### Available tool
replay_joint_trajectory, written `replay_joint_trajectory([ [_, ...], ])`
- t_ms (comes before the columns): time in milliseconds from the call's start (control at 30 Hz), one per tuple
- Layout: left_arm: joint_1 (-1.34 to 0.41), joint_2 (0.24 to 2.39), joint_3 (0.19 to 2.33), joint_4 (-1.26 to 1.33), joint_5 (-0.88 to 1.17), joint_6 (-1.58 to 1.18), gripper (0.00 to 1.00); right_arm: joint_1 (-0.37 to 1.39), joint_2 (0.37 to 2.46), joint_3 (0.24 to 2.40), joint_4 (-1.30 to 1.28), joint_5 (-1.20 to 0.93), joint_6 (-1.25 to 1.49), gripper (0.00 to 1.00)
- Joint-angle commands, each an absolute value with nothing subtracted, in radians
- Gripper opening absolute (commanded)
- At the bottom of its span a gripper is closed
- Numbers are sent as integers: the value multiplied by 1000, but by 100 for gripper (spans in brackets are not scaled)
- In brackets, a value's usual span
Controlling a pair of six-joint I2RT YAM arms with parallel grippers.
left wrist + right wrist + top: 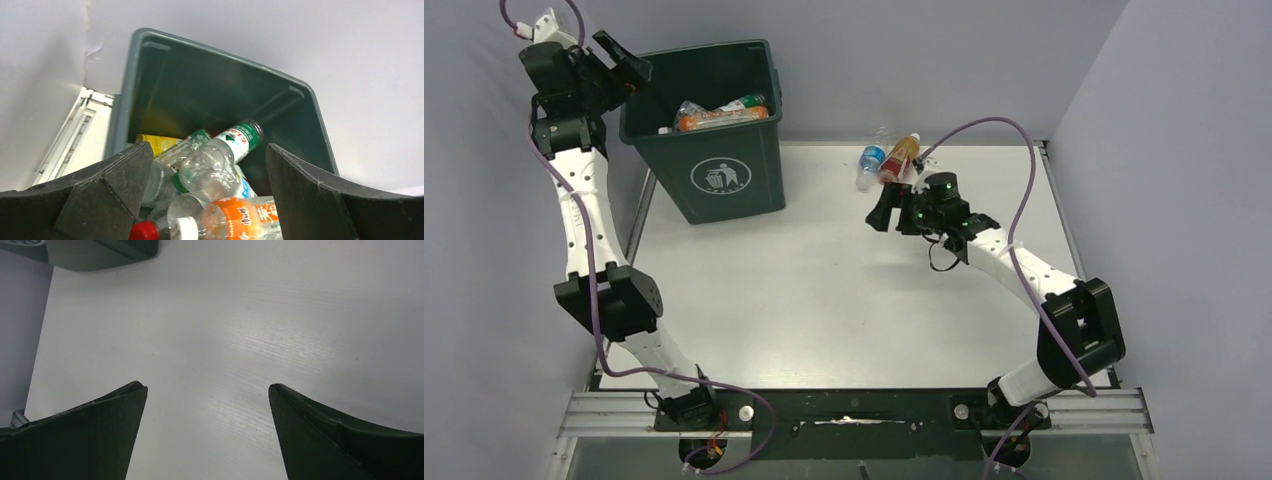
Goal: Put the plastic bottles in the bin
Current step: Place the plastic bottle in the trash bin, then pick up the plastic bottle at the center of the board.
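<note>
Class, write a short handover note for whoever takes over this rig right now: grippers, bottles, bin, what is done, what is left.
The left gripper is open, empty, above the bin.
The right gripper is open, empty, over the table.
Done: several bottles lie in the bin.
Left: a blue-labelled bottle and an orange bottle at the table's far edge, just beyond the right gripper; perhaps a clear one behind.

Bottles (722, 114) lie in the bin (724, 185), perhaps three outside
</note>
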State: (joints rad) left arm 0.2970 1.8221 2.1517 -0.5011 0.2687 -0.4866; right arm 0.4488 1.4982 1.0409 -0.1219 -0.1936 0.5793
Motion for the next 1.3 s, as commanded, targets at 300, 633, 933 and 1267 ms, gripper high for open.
replay_joint_trajectory([
  [300, 299, 1631, 1937, -359, 423, -537, 84, 267, 1741, 1340, -104, -224, 492, 98],
  [633, 61, 1337, 1579, -341, 391, -533, 84, 223, 1991, 1566, -112, -195, 524, 98],
  [933, -194, 1276, 1448, -396, 272, -495, 84, 216, 2194, 1753, -75, -165, 617, 98],
  [1267, -314, 1281, 1389, -413, 207, -479, 85, 208, 2294, 1796, 31, -120, 752, 98],
])
